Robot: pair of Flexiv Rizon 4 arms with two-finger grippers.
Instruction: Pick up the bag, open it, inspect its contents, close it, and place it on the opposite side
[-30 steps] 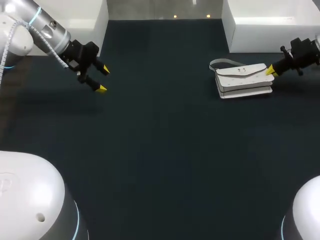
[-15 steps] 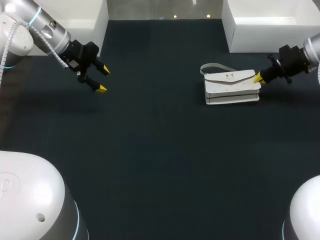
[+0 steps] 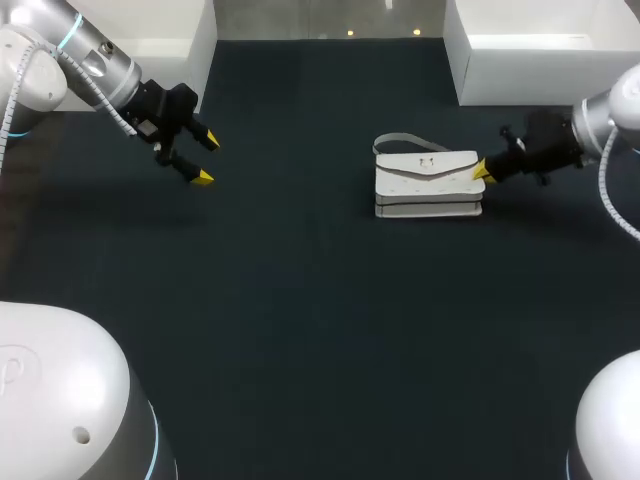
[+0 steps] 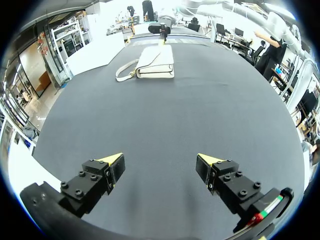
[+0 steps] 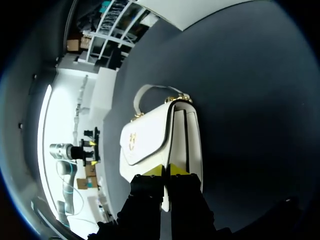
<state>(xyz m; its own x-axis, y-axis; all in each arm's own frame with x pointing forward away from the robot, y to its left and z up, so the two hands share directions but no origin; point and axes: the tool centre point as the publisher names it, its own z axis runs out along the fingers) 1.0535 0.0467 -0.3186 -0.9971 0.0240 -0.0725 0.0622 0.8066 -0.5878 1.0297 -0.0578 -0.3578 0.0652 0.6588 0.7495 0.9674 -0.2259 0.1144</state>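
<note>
Bag point(image 3: 428, 184) is located on the tabletop, right of centre, toward the far edge. Its right end is clamped by the right gripper point(image 3: 480, 171). The left gripper point(image 3: 203, 158) is positioned near the far-left corner, fingers spread, empty.

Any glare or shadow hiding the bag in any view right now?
Head view: bag evenly lit, clear against the dark table, no shadow over it. Left wrist view: bag far ahead, no glare on it. Right wrist view: bag bright but not washed out; right end effector covers its near end.
</note>
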